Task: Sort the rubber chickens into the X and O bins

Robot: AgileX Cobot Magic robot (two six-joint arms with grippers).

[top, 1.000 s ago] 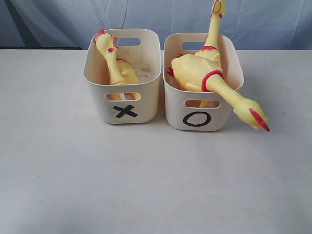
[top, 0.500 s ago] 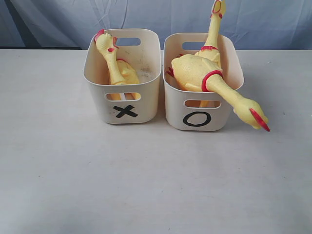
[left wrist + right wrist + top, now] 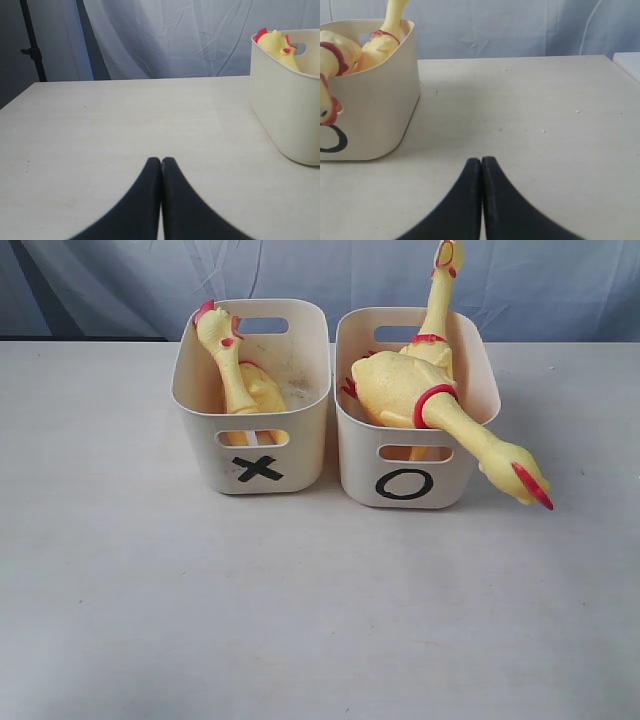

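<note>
The X bin (image 3: 258, 455) stands left of the O bin (image 3: 405, 470) on the table. One yellow rubber chicken (image 3: 240, 380) leans in the X bin, head up at the back left. Two chickens fill the O bin: one (image 3: 440, 405) hangs its neck and head over the front right rim, another (image 3: 437, 310) stands neck-up at the back. Neither gripper shows in the exterior view. My left gripper (image 3: 161, 160) is shut and empty, well above the table, with the X bin (image 3: 285, 105) off to one side. My right gripper (image 3: 481, 160) is shut and empty beside the O bin (image 3: 367, 115).
The pale table (image 3: 300, 620) stretches in front of both bins. A wrinkled blue-grey backdrop (image 3: 120, 280) hangs behind it. A dark stand pole (image 3: 31, 45) rises past the table's far corner in the left wrist view.
</note>
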